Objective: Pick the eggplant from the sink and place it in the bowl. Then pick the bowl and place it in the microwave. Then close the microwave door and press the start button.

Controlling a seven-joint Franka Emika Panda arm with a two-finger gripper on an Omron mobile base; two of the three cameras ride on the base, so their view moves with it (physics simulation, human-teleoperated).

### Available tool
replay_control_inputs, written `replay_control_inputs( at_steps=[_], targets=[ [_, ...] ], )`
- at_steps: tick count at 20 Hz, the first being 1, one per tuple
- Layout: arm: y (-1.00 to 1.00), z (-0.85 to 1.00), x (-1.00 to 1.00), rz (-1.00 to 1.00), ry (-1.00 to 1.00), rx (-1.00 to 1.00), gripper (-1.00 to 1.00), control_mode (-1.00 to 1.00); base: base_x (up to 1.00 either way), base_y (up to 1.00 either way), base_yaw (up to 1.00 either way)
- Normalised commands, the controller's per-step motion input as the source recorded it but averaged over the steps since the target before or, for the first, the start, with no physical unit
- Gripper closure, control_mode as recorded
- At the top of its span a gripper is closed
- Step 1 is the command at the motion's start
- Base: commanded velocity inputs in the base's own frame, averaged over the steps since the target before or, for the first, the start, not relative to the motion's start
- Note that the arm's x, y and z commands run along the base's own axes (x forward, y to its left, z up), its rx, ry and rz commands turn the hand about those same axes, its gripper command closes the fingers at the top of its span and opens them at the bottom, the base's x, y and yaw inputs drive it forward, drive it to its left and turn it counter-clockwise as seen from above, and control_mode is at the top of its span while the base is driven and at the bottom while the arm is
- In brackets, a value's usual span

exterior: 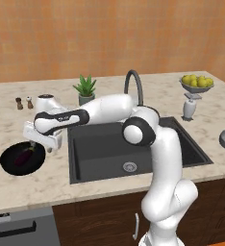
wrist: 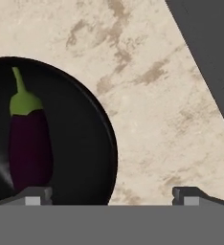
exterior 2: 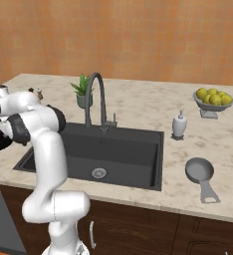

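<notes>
Far left of the marble tabletop, near its front edge, sits the round, shallow, glossy black bowl [exterior: 22, 159], and the dark purple eggplant with its green cap [exterior: 25, 155] is lying inside it, so the first leg of the job looks done. Just above the bowl's right rim hangs the white arm's two-finger tool [exterior: 43, 142], fingers spread wide with nothing between them.

Here's the relation that counts: in the hand view the bowl [wrist: 80, 143] lies off to the tool's left, with one dark fingertip [wrist: 35, 195] over the bowl's inside and the other over bare tabletop, so the near rim runs between the two tips. The eggplant [wrist: 30, 148] runs lengthwise up that view, stem pointing away from the tips. My read is the next move is a rim grasp, and the fingers already straddle it.

Moving right, the wide dark grey rectangular sink [exterior: 100, 149] holds only its round steel drain.

Count: one black bowl, one eggplant, one sink, one arm.
</notes>
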Motion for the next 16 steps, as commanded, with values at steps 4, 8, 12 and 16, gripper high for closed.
replay_control_inputs(
  at_steps=[4, 8, 12, 16],
  targets=[
    [0.00, -0.36, 0.00, 0.00, 0.00, -0.01, -1.00, -1.00, 0.00, 0.00, 0.00],
    [-0.09, -0.39, 0.00, 0.00, 0.00, 0.00, -1.00, -1.00, 0.00, 0.00, 0.00],
    [0.00, -0.53, 0.00, 0.00, 0.00, 0.00, -1.00, -1.00, 0.00, 0.00, 0.00],
    [0.00, -0.46, 0.00, 0.00, 0.00, 0.00, -1.00, -1.00, 0.00, 0.00, 0.00]
  ],
)
